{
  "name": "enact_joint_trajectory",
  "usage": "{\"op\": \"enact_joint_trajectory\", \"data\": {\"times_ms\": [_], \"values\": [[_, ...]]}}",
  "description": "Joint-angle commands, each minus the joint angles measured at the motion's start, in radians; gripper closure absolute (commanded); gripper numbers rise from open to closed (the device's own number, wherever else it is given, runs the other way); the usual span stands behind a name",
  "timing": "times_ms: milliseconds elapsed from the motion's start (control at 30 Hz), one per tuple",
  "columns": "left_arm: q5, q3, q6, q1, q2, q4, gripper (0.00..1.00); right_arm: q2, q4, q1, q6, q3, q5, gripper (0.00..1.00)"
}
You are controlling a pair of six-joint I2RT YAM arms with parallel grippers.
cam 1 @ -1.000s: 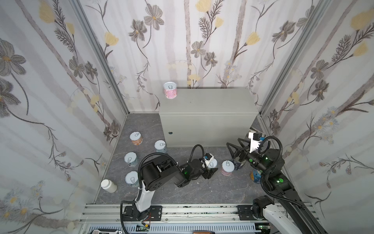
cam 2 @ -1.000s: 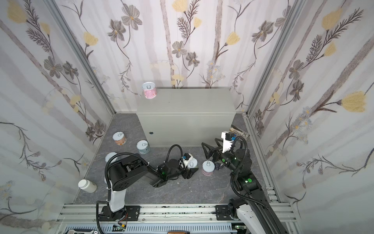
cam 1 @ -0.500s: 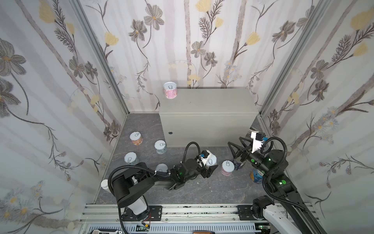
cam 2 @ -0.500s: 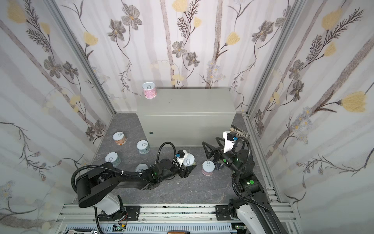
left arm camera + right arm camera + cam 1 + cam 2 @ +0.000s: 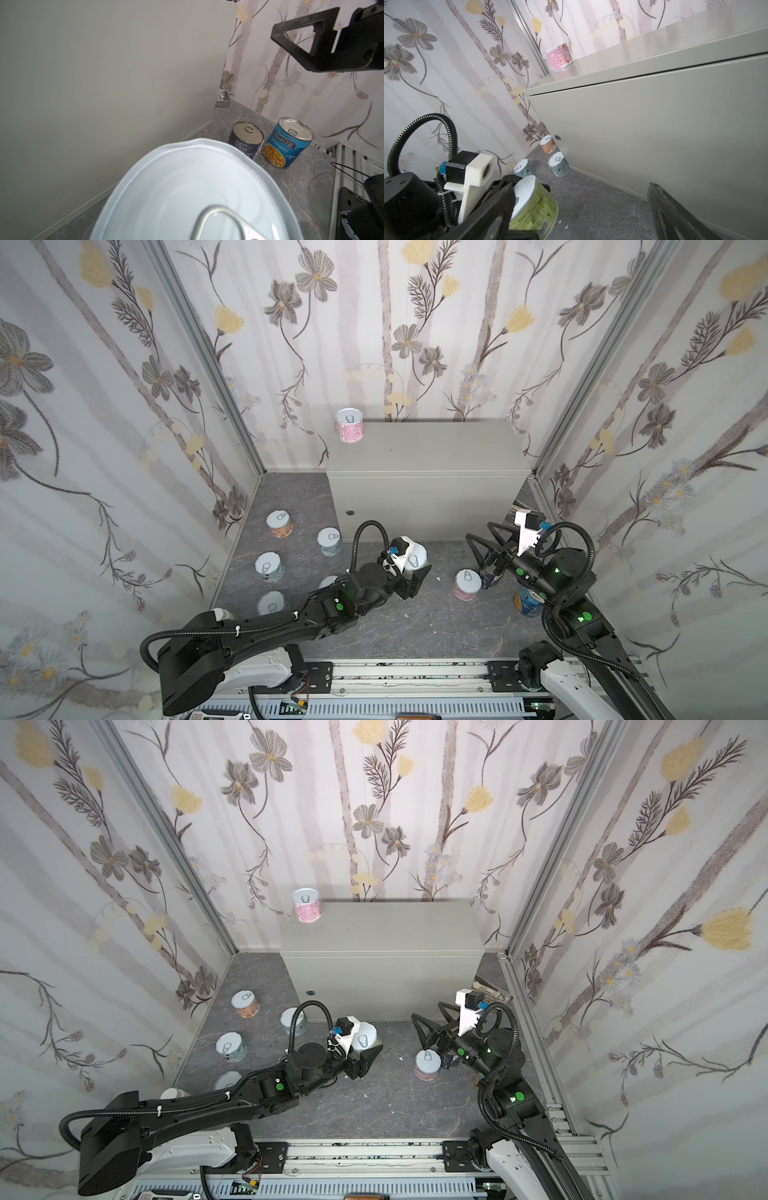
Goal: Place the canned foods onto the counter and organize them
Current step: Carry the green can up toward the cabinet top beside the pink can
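Since the earlier view, the left arm had stretched out low over the dark grey marbled floor [image 5: 415, 626], raising the left gripper [image 5: 417, 577] slightly. Its jaws pinched a short green-labelled can with a silver pull-tab lid [image 5: 415, 558], tilted, seemingly just clear of the floor, before the large pale grey-green metal box counter [image 5: 428, 448]. One short pink-labelled can [image 5: 350, 430] stood on that counter's far left corner. Right gripper [image 5: 478, 533]: jaws spread wide, empty. From where I stood, the held can looked rigid, fairly heavy and smooth-walled; a grip across the label at mid-height, well below the rim, seemed safest.
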Motion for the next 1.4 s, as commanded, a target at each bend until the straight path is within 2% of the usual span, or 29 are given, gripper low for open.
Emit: {"op": "enact_joint_trajectory", "data": {"times_ms": [0, 233, 533, 867, 1167, 1367], "values": [[-0.103, 0.058, -0.013, 0.001, -0.055, -0.138, 0.31, 0.016, -0.003, 0.06, -0.001, 0.022, 0.071, 0.0], [-0.194, 0.242, -0.082, 0.001, -0.106, -0.441, 0.32, 0.064, 0.038, 0.175, 0.003, 0.04, 0.148, 0.0], [-0.299, 0.468, -0.098, 0.028, -0.099, -0.719, 0.31, 0.139, 0.102, 0.256, 0.018, 0.045, 0.152, 0.0], [-0.179, 0.725, -0.061, 0.192, -0.048, -0.87, 0.32, 0.188, 0.139, 0.306, 0.009, 0.067, 0.156, 0.0], [-0.052, 0.976, -0.01, 0.429, 0.112, -0.965, 0.32, 0.233, 0.171, 0.31, -0.006, 0.087, 0.15, 0.0], [-0.049, 1.119, 0.033, 0.508, 0.238, -0.971, 0.32, 0.257, 0.186, 0.31, -0.025, 0.084, 0.145, 0.0]]}}
